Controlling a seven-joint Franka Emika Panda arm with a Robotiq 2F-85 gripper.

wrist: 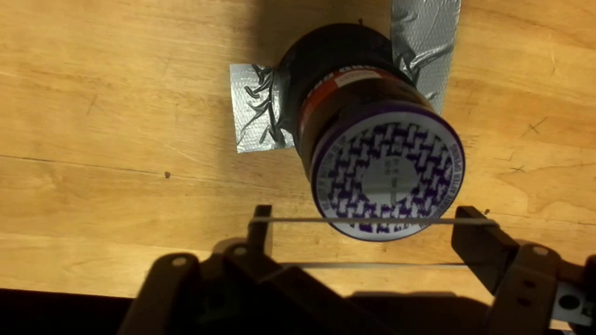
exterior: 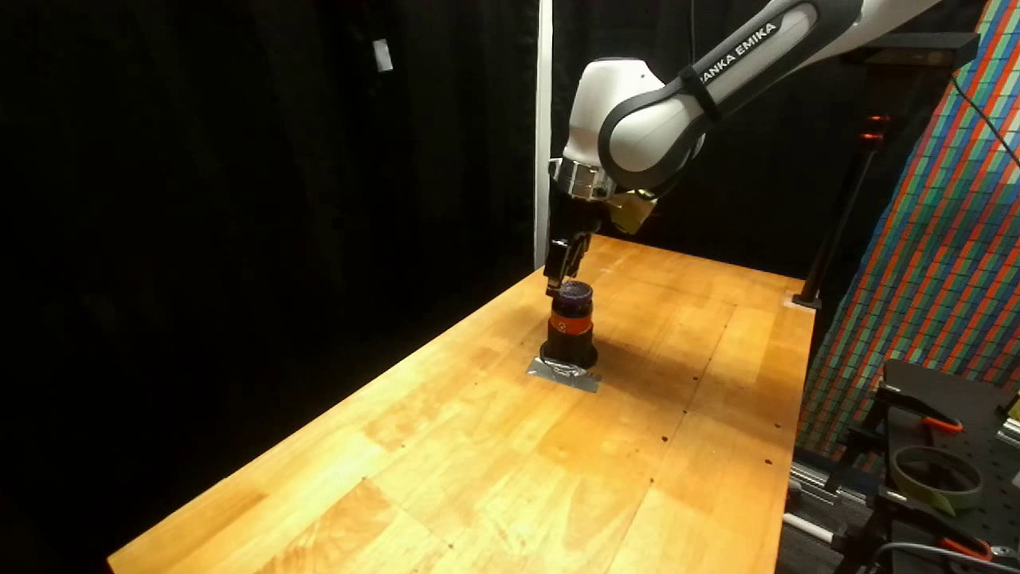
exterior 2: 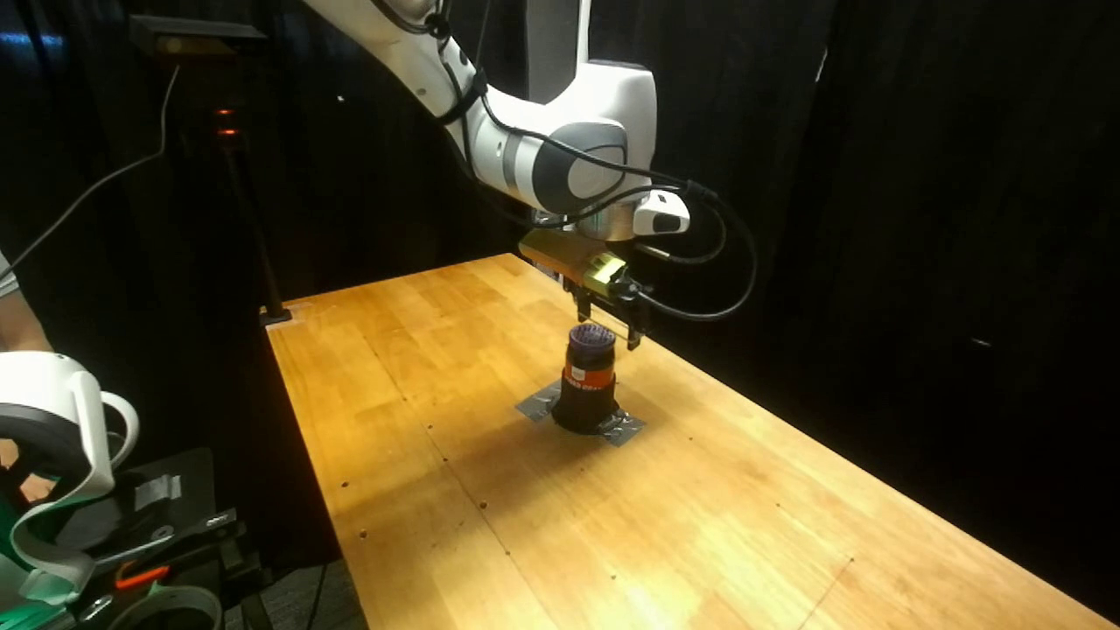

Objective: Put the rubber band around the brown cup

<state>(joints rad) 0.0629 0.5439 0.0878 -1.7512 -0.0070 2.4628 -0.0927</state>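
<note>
The brown cup (exterior: 571,323) is a small dark jar with an orange stripe and a purple and white patterned top. It stands upright on the table in both exterior views (exterior 2: 589,376) and in the wrist view (wrist: 384,153). My gripper (wrist: 365,220) is open in the wrist view. A thin rubber band (wrist: 298,220) is stretched around its two spread fingers, one strand crossing over the near rim of the cup's top, the other beside it. The fingertips are at about the cup's top and off to one side in both exterior views (exterior: 562,283) (exterior 2: 609,331). The band is not around the cup.
Grey tape (wrist: 426,51) holds the cup's black base to the wooden table (exterior: 478,454). The table's far edge runs close behind the gripper. A dark stand (exterior: 837,215) rises at a table corner. A side cart (exterior: 948,399) with a tape roll stands beside the table.
</note>
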